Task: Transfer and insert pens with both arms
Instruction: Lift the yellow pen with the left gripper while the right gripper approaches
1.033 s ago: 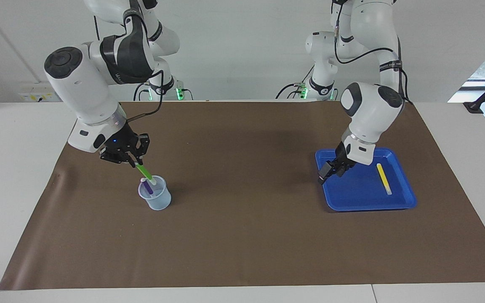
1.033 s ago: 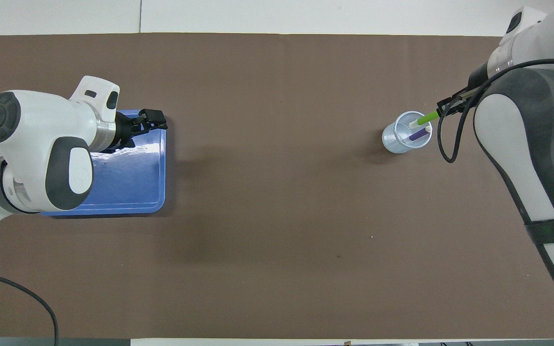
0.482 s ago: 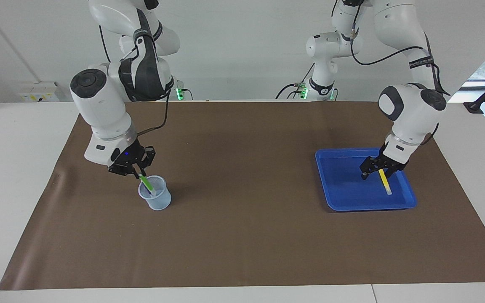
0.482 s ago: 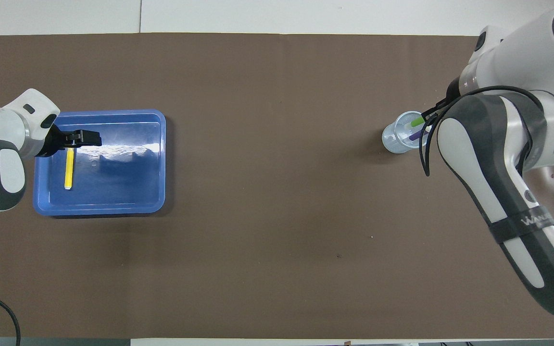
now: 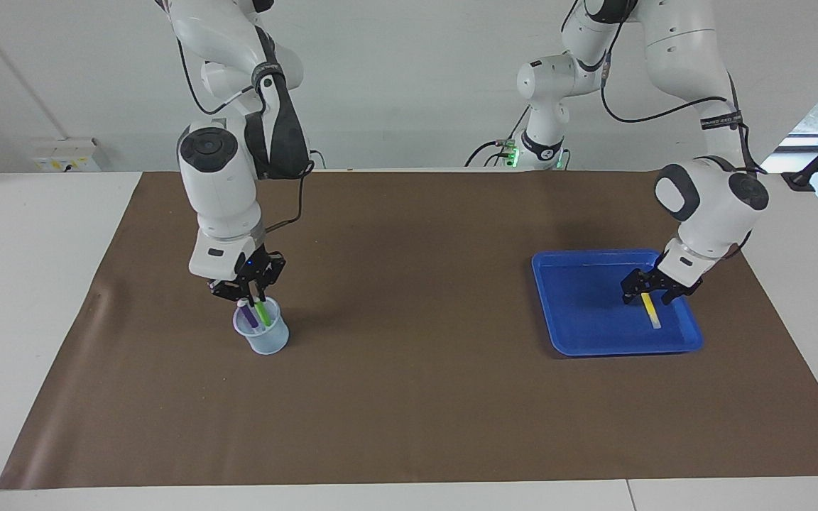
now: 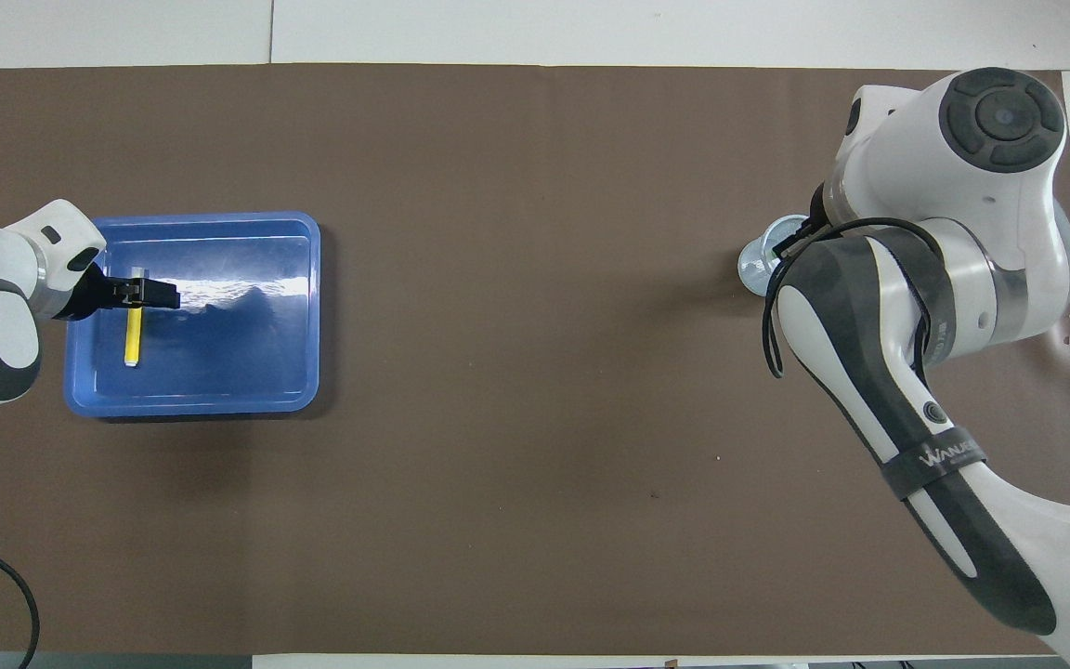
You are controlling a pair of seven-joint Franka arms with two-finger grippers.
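Fingers of the right gripper (image 5: 258,297) pinch the green pen (image 5: 263,312), lowering it into the cup (image 5: 261,336) at nine o'clock beside the purple pen (image 5: 248,314), while the left gripper (image 5: 653,292) spreads its fingers over the yellow pen (image 5: 651,310) in the tray (image 5: 579,312) at three o'clock, ready to grasp.

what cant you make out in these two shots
- Overhead view: the cup and both pens in it, mostly covered by the right arm.
- Facing view: whether the left end effector touches the yellow pen; too small.
- Both views: the arms' bases, cut off by the edges.
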